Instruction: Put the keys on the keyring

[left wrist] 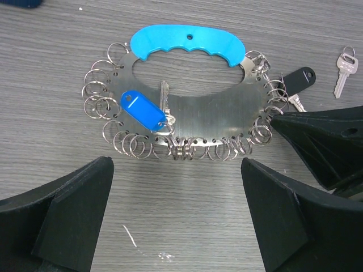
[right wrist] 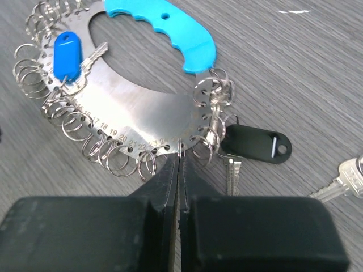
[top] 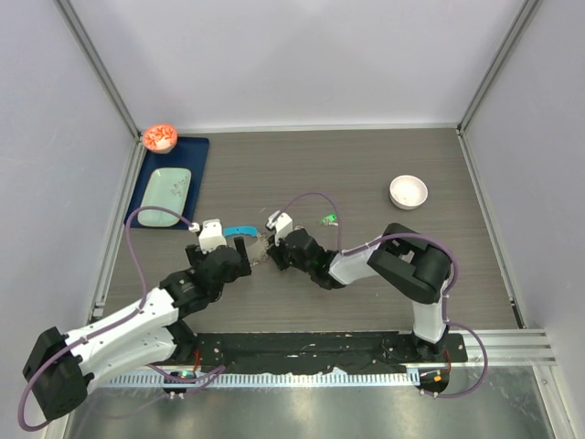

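Note:
The keyring is a curved metal plate edged with several small split rings, with a light-blue grip and a dark-blue tag; it lies flat on the table. My right gripper is shut on one small ring at the plate's near edge. My left gripper is open and empty, its jaws wide apart just short of the plate. A plain silver key lies loose to the right, also in the left wrist view. The green-headed key lies behind the right arm. A black-tagged key hangs on the keyring.
A white bowl stands at the back right. A dark-blue mat with a pale green tray lies at the back left, with an orange bowl behind it. Frame walls close in both sides.

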